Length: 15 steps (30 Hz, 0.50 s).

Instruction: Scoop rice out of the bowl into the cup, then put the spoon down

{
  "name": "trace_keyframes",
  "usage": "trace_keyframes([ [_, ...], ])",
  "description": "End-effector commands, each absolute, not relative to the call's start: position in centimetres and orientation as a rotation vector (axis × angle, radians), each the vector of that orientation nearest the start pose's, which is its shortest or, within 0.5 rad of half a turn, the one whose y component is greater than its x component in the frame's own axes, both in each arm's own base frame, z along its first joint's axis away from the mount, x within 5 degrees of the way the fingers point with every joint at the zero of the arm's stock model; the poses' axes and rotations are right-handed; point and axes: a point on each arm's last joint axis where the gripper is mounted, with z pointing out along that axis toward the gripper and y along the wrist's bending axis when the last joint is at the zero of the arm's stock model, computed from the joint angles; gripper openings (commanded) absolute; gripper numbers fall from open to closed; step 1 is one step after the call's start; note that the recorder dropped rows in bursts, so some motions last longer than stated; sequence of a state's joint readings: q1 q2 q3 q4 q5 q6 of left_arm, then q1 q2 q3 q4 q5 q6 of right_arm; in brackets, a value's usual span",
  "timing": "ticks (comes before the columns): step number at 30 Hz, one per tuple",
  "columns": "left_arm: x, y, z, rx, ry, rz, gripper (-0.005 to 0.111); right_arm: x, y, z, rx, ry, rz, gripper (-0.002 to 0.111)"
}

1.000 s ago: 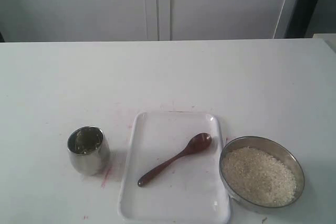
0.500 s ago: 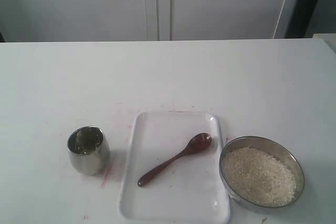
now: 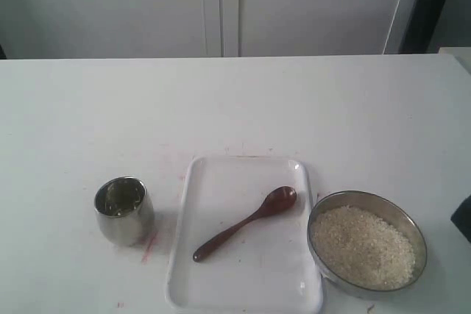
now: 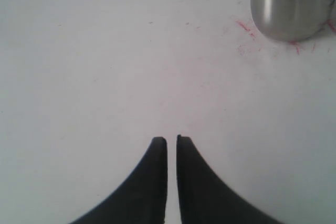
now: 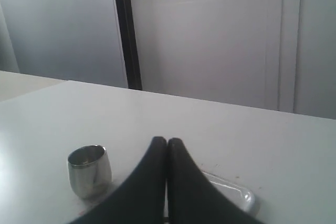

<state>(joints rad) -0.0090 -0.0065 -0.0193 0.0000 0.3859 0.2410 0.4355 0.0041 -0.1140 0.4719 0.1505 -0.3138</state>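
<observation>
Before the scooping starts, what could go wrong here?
The spoon lies flat on the tray and has a thin handle; the right gripper, which is shut, could nudge it rather than grip it. The rice sits close to the rim of the bowl, so a deep scoop may push grains over. The cup is narrow and stands across the tray from the bowl, so rice may spill on the way.

Exterior view. Single change: a dark shape (image 3: pixel 464 218) has entered at the right edge of the frame, over table (image 3: pixel 441 145) surface that was bare white one second and half a second earlier. It sits to the right of the bowl (image 3: pixel 366 193), level with the bowl's far half and apart from its rim. Too little shows to identify it.
</observation>
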Motion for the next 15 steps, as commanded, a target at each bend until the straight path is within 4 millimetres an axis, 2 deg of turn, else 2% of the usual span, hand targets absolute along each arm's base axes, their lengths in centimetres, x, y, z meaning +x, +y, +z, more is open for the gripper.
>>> trace_keyframes([
  [1, 5.1, -0.1, 17.8, 0.233, 1.896, 0.145, 0.014, 4.8, 2.4, 22.4, -0.236, 1.488, 0.475, 0.000],
  [5, 5.1, -0.1, 17.8, 0.233, 1.896, 0.145, 0.014, 5.1, 2.4, 21.2, -0.220, 1.495, 0.460, 0.000],
  [12, 5.1, -0.1, 17.8, 0.233, 1.896, 0.145, 0.014, 5.0, 2.6, 20.8, -0.257, 1.541, 0.462, 0.000],
  [15, 5.1, -0.1, 17.8, 0.233, 1.896, 0.145, 0.014, 5.0, 2.6, 20.8, -0.317, 1.525, 0.399, 0.000],
])
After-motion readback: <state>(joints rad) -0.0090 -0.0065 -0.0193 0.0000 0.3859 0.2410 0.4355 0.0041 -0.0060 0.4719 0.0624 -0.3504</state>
